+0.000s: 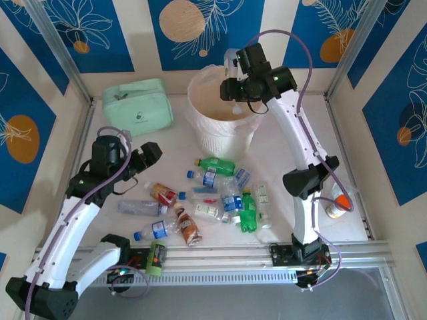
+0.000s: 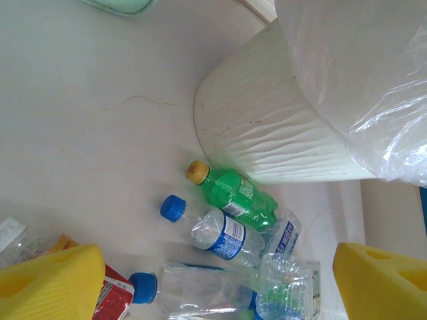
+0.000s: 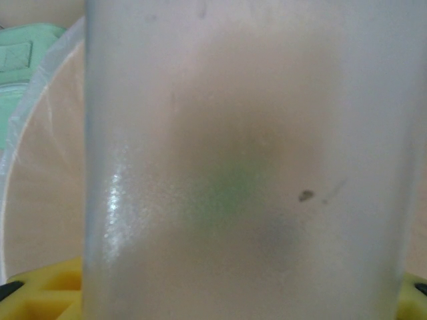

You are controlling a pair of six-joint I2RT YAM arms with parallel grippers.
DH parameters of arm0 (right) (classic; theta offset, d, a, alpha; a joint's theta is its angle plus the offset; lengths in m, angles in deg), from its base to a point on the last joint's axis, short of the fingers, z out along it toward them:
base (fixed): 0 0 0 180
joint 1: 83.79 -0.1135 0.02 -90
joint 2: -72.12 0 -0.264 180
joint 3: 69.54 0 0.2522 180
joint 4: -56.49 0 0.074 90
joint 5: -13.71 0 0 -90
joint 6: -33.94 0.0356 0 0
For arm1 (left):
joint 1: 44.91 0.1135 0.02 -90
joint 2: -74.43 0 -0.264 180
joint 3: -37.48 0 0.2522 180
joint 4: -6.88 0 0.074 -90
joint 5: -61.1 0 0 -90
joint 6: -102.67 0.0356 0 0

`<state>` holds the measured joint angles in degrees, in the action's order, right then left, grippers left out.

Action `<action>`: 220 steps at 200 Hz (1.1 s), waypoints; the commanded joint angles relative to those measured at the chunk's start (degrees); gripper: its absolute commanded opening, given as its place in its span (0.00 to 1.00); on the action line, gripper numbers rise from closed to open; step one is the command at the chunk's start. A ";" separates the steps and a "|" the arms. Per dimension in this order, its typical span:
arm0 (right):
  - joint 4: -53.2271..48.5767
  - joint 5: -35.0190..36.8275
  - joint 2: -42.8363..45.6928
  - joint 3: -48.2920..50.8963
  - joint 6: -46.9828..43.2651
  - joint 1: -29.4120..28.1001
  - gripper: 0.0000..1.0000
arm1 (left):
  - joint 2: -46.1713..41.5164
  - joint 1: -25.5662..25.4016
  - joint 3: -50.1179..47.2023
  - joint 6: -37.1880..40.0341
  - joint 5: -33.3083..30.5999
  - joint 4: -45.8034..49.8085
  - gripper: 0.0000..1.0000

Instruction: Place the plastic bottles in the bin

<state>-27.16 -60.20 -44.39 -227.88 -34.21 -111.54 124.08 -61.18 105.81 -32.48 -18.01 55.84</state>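
From above: a white table (image 1: 173, 143) walled in by blue and cream panels. The bin (image 1: 223, 137) stands at the far middle, with a mint pouch (image 1: 137, 107) to its left. About a dozen bottles (image 1: 217, 165) lie scattered on their sides on the table between the two arms, near the bin but clear of it. One more stands apart at the right edge. The right jaws hang over the bin's mouth, closed on a pale bottle (image 1: 237, 107). The left jaws hover over the table to the left of the scatter, spread wide and empty.

Left wrist: two yellow pads (image 2: 50, 283) sit far apart at the bottom corners. Between and beyond them lie a green bottle (image 2: 237, 197) with a yellow cap and a clear bottle (image 2: 220, 233) with a blue cap. Both are close to the foot of the ribbed bin (image 2: 267, 140), whose liner (image 2: 360, 73) billows over the rim.

Right wrist: the pale bottle (image 3: 240, 167) is very close and blurred. It appears frosted, upright and pinched low between the yellow pads (image 3: 47, 287). The liner's (image 3: 47, 167) inside shows behind it.

Handling, as a judgement: these bottles look empty or nearly so. They are probably light, thin-walled and smooth. They would likely roll when nudged and dent under a hard squeeze. The best hold is probably across the labelled middle, at right angles to the bottle's length.
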 commanded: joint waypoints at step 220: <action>10.56 7.24 21.77 25.24 4.82 -20.79 0.82 | -5.67 -0.09 -12.35 -19.93 -18.29 22.97 0.90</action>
<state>-21.22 -54.38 -27.67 -209.14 -32.44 -129.46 120.08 -61.22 96.45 -45.62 -34.64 74.57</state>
